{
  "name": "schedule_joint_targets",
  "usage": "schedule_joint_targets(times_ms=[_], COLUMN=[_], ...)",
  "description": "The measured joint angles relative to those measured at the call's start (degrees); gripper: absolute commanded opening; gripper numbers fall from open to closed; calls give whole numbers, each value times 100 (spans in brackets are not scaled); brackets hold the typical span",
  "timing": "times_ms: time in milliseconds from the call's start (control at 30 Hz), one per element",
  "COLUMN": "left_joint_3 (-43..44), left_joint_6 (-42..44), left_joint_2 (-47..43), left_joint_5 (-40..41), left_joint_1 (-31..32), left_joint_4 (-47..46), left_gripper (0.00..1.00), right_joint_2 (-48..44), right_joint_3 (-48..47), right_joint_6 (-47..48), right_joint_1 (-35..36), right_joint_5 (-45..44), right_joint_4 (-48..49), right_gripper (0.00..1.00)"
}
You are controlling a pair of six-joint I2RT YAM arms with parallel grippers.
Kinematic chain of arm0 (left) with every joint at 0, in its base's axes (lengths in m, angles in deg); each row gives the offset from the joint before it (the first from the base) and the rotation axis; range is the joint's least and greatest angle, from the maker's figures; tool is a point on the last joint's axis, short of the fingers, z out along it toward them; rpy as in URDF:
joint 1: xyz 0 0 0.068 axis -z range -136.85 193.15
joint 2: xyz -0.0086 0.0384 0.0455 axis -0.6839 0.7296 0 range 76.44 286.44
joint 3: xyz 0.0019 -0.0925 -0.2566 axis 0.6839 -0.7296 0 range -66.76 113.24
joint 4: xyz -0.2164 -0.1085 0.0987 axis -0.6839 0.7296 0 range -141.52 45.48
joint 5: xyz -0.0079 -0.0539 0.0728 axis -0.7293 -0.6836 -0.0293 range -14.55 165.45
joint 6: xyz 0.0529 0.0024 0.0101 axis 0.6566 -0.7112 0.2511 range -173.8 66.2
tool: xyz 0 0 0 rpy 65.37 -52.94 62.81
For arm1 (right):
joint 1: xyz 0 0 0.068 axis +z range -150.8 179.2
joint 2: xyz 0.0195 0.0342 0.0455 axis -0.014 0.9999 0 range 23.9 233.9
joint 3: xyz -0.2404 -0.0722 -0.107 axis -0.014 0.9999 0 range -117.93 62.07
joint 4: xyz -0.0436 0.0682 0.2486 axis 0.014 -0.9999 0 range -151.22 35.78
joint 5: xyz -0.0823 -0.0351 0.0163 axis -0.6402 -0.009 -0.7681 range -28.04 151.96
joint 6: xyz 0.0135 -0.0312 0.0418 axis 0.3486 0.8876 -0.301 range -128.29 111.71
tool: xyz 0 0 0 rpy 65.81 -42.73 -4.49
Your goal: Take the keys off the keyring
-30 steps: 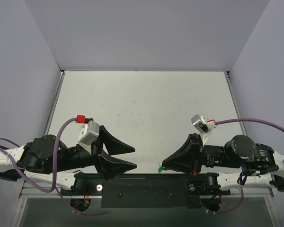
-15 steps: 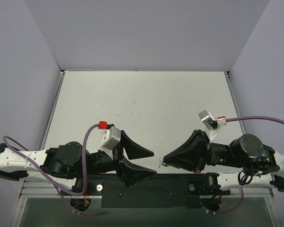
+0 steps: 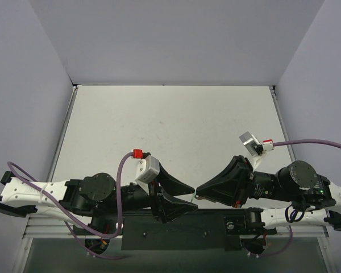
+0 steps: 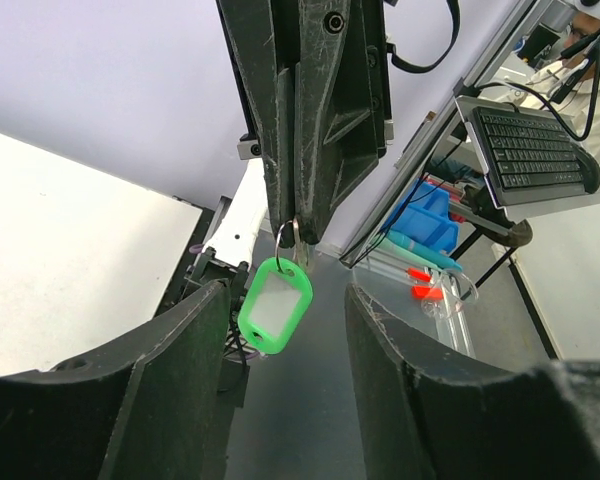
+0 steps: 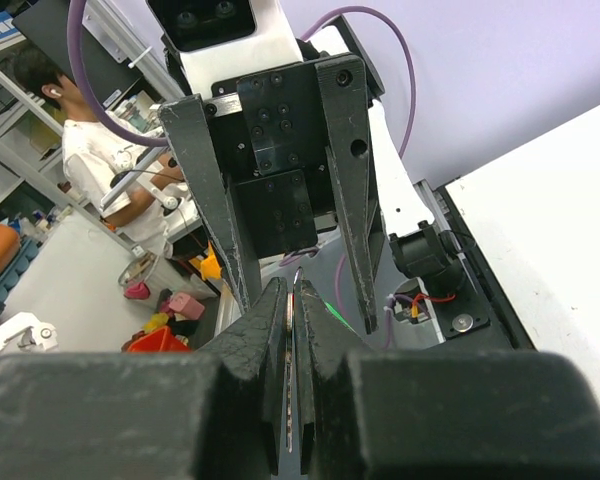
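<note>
My right gripper (image 4: 292, 228) comes down from the top of the left wrist view, shut on the key (image 4: 301, 248), a thin silver piece at its tips. The keyring (image 4: 275, 305), a bright green oval fob, hangs from a small wire loop just below those tips. My left gripper (image 4: 287, 292) is open, with one finger on each side of the fob and neither touching it. In the right wrist view the right gripper (image 5: 293, 288) pinches a thin metal edge, with a green sliver of the keyring (image 5: 332, 313) beyond. From above, both grippers meet tip to tip: left gripper (image 3: 186, 196), right gripper (image 3: 200, 192).
The white table (image 3: 170, 131) stretches away behind both arms, with lilac walls on three sides. The black base rail (image 3: 176, 224) lies right under the meeting point. Past the table edge stand a keyboard (image 4: 530, 145) and a blue bin (image 4: 430, 215).
My left arm has swung right across the near edge, and its open fingers now flank the hanging green fob, a little narrower than before. The right gripper rose slightly, then held still, shut.
</note>
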State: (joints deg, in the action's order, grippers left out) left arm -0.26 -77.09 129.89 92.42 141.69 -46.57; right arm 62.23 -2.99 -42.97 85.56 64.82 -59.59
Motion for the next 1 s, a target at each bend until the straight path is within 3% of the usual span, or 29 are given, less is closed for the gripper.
schedule_joint_targets(times_ms=[267,467,600,633,667,700,967,1000], left_joint_3=[17,83,131,142,149,149,223,223], left_joint_6=[20,55,68,72,85,101,24,13], left_joint_2=[33,90,157,177,192,197,236,240], left_joint_5=[44,46,46,44,61,74,83,83], left_joint_1=[0,0,0,0,0,0,0,0], left_joint_4=[-221,-313,-326,-330,-330,-317,-315,-315], left_gripper=[56,43,29,18,14,2,0,0], right_joint_2=[0,0,0,0,-2,-13,-68,-76], right_joint_3=[2,4,7,11,15,15,35,39], right_joint_6=[0,0,0,-2,-4,-11,31,31], right_joint_1=[0,0,0,0,0,0,0,0], right_joint_5=[37,46,57,57,66,85,98,90], right_joint_4=[2,0,2,2,7,13,131,127], right_gripper=[0,0,0,0,0,0,0,4])
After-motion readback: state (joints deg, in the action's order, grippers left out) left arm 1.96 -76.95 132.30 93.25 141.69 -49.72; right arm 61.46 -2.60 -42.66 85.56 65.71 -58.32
